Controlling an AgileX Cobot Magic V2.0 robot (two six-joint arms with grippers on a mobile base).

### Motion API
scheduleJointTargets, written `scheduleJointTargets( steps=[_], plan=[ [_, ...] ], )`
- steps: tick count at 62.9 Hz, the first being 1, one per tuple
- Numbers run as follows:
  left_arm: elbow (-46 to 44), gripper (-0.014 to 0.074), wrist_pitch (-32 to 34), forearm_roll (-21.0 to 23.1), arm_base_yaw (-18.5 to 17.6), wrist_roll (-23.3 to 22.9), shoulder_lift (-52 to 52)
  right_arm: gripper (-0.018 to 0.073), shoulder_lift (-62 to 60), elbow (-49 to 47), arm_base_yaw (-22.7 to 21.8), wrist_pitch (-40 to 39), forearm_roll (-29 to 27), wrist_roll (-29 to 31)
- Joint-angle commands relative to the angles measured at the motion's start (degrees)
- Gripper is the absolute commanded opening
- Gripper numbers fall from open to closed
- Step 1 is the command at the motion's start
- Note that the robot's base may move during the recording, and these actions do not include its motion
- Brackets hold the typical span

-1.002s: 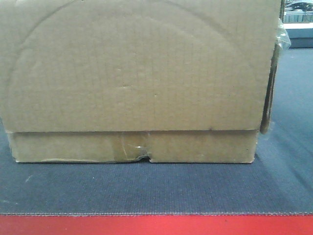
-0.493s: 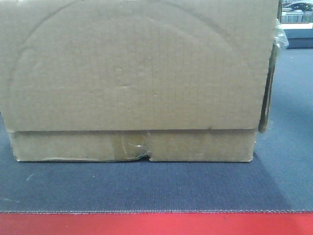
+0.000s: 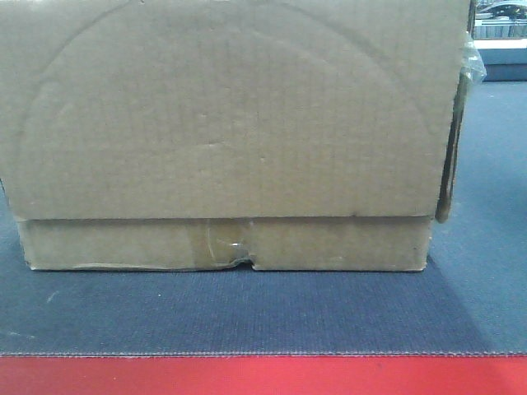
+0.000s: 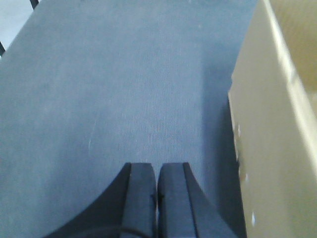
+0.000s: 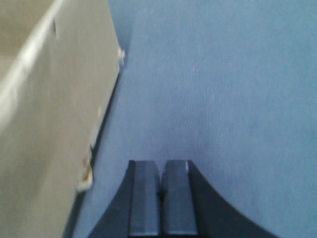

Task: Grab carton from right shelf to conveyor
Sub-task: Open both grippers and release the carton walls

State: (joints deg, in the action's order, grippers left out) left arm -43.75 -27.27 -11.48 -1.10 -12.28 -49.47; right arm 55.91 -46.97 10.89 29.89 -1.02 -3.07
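Carton (image 3: 222,123) resting flat on conveyor (image 3: 247,317), long axis parallel to red edge strip (image 3: 263,376). Left tool (image 4: 157,198) pressed together, empty, carton wall just to its right. Right tool (image 5: 161,198) likewise closed, carton to its left. Neither clearly nearer. Front view alone shows taped bottom band; tools unseen there.

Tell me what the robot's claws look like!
Each claw is dark, almost black, with two flat finger pads side by side and only a thin slit between them. The left claw flares out at its base, where a thin dark cable curves across. The right claw flares out the same way. No markings show.
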Motion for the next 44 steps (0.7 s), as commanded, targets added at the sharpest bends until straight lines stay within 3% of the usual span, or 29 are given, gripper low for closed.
scheduleJointTargets(
  steps=[1,10,26,44],
  plan=[
    [7.1,0.0015,7.6,0.3,0.0,0.0,5.8,-0.0067,-5.1,5.8,-0.4,-6.1,0.5,0.3],
    [15.3,0.0015,13.1,1.0,0.0,0.0,17.7,-0.0067,-14.5,13.3,-0.4,-8.0,0.5,0.3],
    [19.7,0.0015,11.6,1.1,0.0,0.0,36.4,-0.0067,-34.7,19.3,-0.4,-8.5,0.5,0.3],
    [20.3,0.0015,9.2,0.7,0.0,0.0,45.8,-0.0067,-45.6,19.6,-0.4,-8.2,0.5,0.3]
  ],
)
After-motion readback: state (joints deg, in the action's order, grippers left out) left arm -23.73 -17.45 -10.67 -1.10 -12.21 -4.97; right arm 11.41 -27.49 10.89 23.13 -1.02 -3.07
